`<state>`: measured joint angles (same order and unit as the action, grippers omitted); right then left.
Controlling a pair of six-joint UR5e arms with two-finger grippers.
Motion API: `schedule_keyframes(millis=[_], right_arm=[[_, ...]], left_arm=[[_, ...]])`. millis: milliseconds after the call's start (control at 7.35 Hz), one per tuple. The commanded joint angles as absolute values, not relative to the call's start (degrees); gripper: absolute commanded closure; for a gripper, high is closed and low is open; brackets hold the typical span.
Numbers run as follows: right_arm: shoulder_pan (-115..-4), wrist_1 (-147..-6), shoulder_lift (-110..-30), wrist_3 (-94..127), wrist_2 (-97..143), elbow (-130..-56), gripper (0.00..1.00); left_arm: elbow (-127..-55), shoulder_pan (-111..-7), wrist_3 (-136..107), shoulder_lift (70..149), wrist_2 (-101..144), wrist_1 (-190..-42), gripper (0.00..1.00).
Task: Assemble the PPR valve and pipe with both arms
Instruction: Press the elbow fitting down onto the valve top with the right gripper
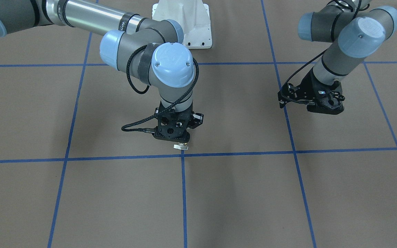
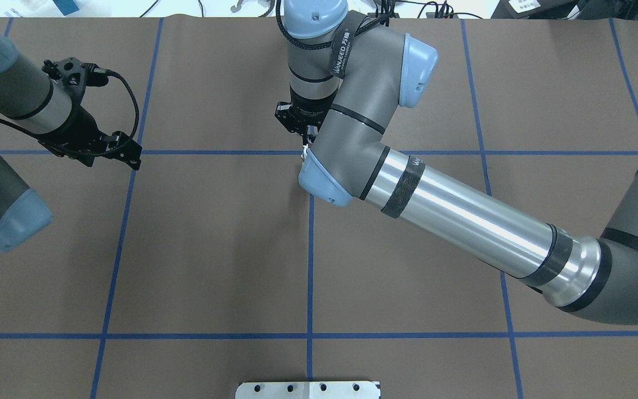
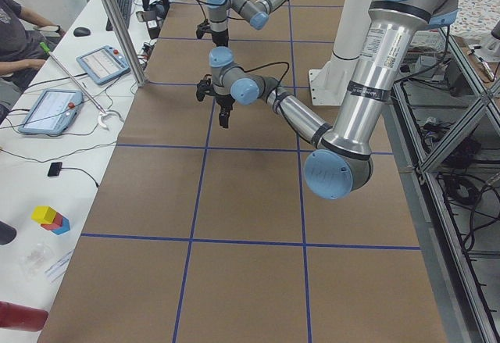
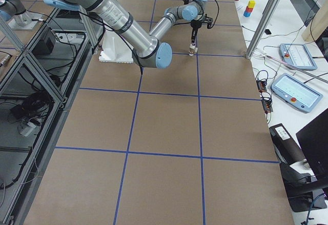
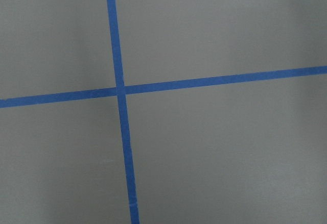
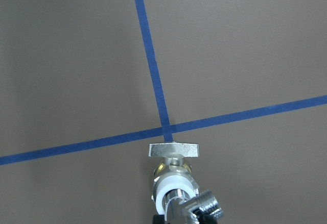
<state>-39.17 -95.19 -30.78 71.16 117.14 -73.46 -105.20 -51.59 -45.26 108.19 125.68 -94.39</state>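
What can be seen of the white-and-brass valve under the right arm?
The small chrome metal valve with a white ring and a brass-coloured middle hangs upright under the right end effector, its flat pale tab handle downward, by a blue tape crossing on the brown table. A shiny chrome metal fitting sits at its white mouth. Where it is gripped is hidden, but it is clear of the table.

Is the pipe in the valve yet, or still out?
Unclear: the right wrist view shows the PPR valve with a short chrome fitting at its white mouth, but whether the pipe is in can't be made out.
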Motion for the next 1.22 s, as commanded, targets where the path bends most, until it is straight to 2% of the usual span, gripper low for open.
schedule_keyframes(millis=[0,1088], right_arm=[[-38.9,-95.1,-30.8,71.2,117.1,-73.1,1.0],[-38.6,-94.9,-30.5,70.4,116.8,-71.8,1.0]], left_arm=[[-105.2,-51.6,-45.3,108.2,125.7,-94.4,0.0],[-105.5,-51.6,-45.3,108.1,125.8,-94.4,0.0]])
